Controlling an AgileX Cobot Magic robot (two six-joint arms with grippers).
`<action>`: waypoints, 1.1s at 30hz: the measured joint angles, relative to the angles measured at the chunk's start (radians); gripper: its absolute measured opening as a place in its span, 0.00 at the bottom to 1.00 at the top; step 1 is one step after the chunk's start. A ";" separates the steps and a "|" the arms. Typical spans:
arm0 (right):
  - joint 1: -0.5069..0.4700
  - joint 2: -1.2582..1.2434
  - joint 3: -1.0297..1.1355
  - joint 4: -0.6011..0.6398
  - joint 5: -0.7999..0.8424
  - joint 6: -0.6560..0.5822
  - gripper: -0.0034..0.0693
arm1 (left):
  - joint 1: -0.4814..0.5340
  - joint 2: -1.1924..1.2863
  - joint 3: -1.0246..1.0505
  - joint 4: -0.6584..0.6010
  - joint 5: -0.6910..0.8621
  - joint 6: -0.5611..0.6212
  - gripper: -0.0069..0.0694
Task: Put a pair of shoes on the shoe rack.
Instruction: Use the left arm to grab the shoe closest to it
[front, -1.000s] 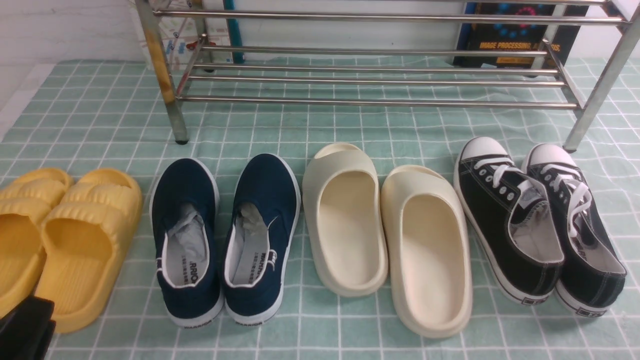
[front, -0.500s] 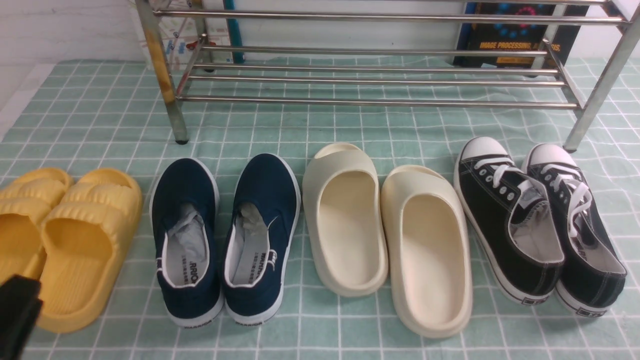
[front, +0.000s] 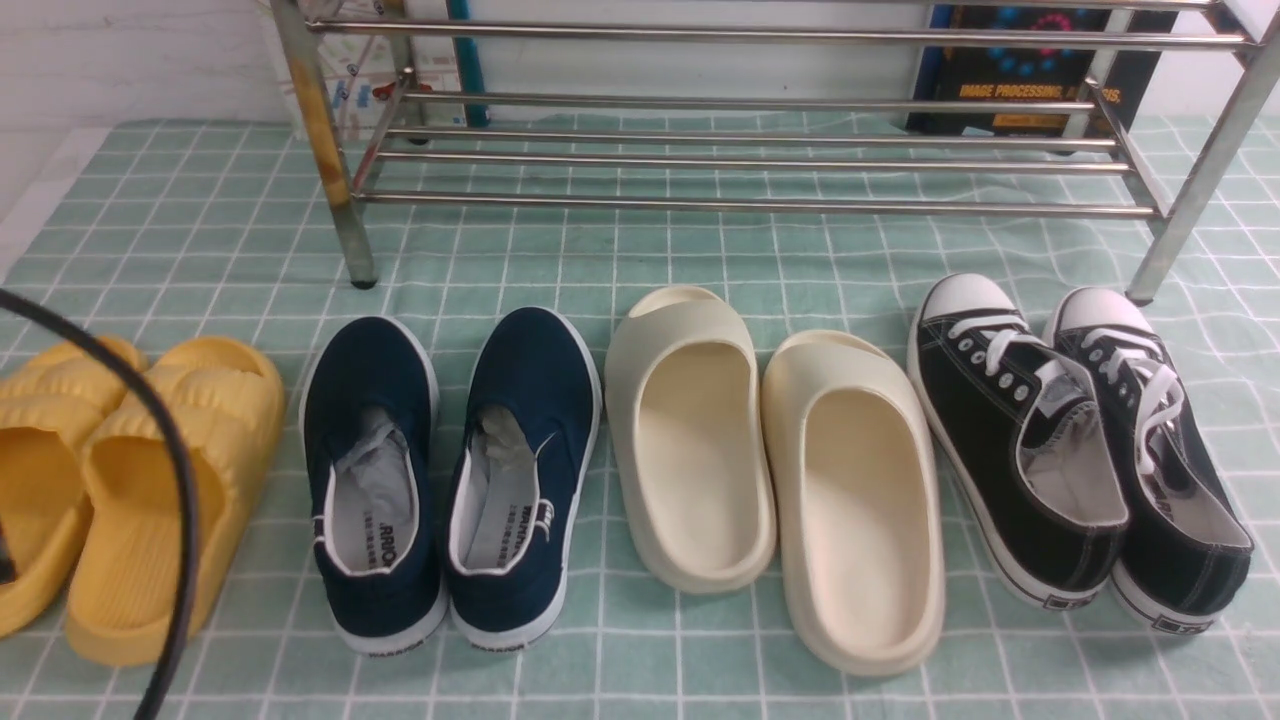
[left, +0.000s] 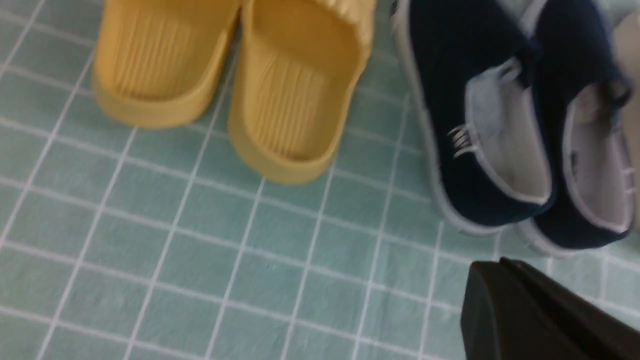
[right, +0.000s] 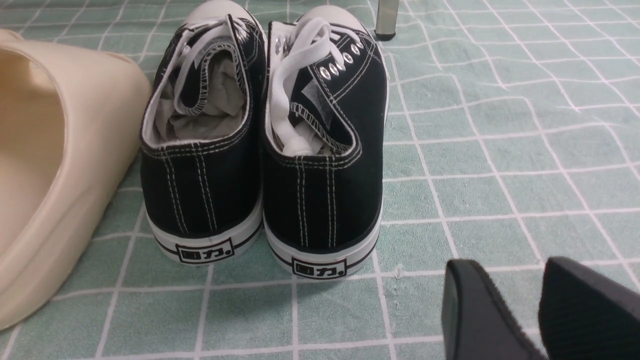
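Note:
The pair of navy-blue slip-on shoes stands side by side on the green checked cloth, heels toward me: the left shoe (front: 372, 480) and the right shoe (front: 525, 470). The steel shoe rack (front: 740, 205) stands behind them, with a rust-stained left leg (front: 320, 130). In the left wrist view the navy shoes (left: 480, 125) lie just beyond my left gripper (left: 492, 265), whose fingers are pressed together and hold nothing. My right gripper (right: 507, 265) hovers over bare cloth in front of the black sneakers, to their right, its fingers a little apart and empty. Neither gripper shows in the front view.
Yellow slippers (front: 150, 480) lie left of the navy shoes, crossed by a black cable (front: 175, 470). Cream slippers (front: 780, 460) lie to the right, then black lace-up sneakers (front: 1080, 450). A book (front: 1030, 70) leans behind the rack.
The black part of my left arm at the lower left of the front view has gone from sight. A black cable now arcs over the yellow slippers. The shoes have not moved.

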 joint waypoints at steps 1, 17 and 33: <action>0.000 0.000 0.000 0.000 0.000 0.000 0.38 | 0.000 0.051 -0.001 -0.004 0.014 0.000 0.07; 0.000 0.000 0.000 0.000 0.000 0.000 0.38 | -0.194 0.625 -0.185 -0.046 -0.081 0.014 0.36; 0.000 0.000 0.000 0.000 0.000 0.000 0.38 | -0.200 1.025 -0.224 0.006 -0.252 -0.063 0.46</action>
